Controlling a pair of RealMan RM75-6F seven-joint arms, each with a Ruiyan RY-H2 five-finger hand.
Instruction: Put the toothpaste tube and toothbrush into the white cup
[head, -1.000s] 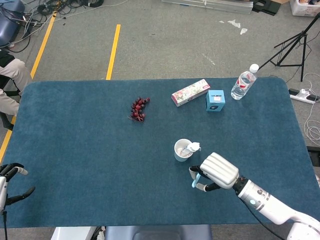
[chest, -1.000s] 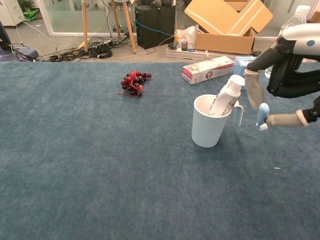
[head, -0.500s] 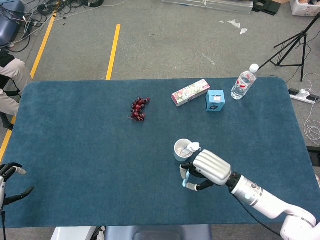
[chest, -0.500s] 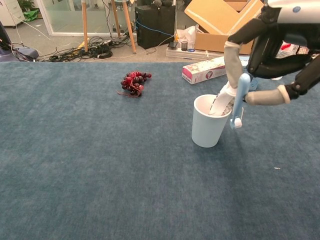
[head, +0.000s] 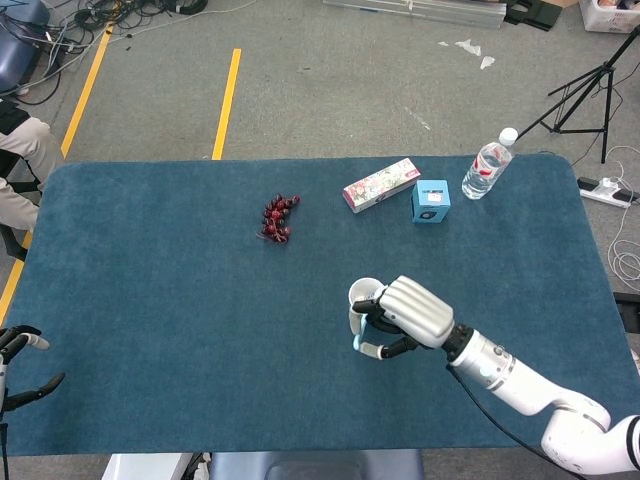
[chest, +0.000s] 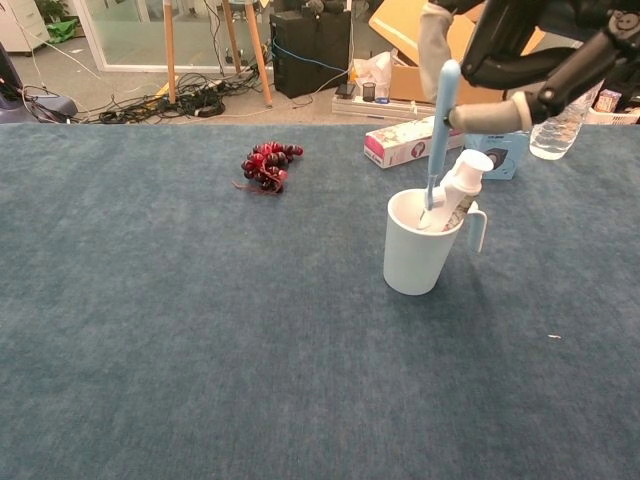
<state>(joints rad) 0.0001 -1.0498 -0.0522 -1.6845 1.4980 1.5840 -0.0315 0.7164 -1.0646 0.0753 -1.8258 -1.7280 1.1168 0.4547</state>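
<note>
right robot hand (chest: 510, 60) holds toothbrush (chest: 438, 130) (upright), over white cup (chest: 415, 255)

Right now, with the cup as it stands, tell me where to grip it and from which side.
Grip the cup around its lower body, coming from the robot's left. Its handle sticks out on the far right side, the tube leans toward that side, and the right hand holds the brush over the rim, so the top and right side are crowded. The left wall is bare.
</note>
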